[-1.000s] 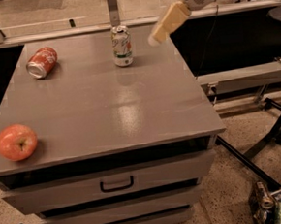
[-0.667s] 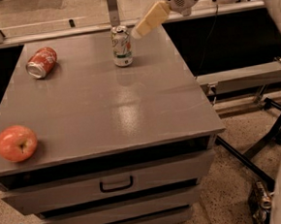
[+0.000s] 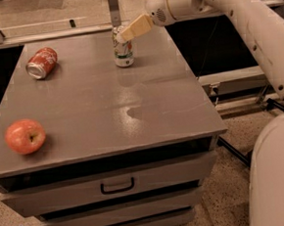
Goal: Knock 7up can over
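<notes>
Since a second ago, the gripper (image 3: 122, 37) has been swung leftward from open air on the right until its tan tip is laid across the top of the 7up can (image 3: 123, 52). The can is seen upright, as before, near the far edge of the grey cabinet top (image 3: 107, 103), somewhat right of the middle. Whether the tip is actually pressed on the rim cannot be settled, and whether the gripper is spread or pressed together cannot be told, as only one tan bar is shown.

Two cans are counted: the upright 7up can and one red can (image 3: 42, 63), which is laid on its side well to the left, near the far left corner. One apple (image 3: 25, 136) is placed near the front left edge, well apart from both cans. One drawer handle (image 3: 117, 186) is seen on the cabinet front below.

Bare surface is left in front of the 7up can and between it and the red can; little room is left behind it before the far edge. The right edge is near.

The can's upper right rim is covered by the gripper tip. The white arm (image 3: 232, 9) is cut off at the right border, and the robot body (image 3: 277, 173) is cropped at the lower right corner.
</notes>
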`<state>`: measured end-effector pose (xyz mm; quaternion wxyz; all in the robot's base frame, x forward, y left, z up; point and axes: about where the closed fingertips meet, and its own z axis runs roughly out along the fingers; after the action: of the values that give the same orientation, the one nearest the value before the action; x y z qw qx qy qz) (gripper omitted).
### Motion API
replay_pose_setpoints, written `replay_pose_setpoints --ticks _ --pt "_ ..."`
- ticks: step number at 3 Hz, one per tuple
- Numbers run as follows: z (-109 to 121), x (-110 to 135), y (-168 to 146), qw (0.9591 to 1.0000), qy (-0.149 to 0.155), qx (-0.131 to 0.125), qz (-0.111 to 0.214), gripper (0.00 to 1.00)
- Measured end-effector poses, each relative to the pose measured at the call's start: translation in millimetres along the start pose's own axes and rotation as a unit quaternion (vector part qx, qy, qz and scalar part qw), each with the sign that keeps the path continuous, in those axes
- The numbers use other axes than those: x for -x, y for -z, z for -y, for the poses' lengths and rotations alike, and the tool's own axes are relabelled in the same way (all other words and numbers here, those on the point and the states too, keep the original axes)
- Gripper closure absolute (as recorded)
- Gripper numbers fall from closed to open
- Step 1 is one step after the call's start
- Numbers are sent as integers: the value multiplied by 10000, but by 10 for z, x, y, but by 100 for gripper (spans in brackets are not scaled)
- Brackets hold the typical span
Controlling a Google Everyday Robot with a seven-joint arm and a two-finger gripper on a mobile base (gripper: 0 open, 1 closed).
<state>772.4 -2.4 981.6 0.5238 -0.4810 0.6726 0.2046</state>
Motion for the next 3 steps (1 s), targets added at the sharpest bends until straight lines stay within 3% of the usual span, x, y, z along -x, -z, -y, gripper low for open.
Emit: replay_pose_setpoints --ticks 2,3 --pt "-44 -465 -373 9960 -730 198 476 0" --pt "-91 -538 -512 9943 -849 267 581 0"
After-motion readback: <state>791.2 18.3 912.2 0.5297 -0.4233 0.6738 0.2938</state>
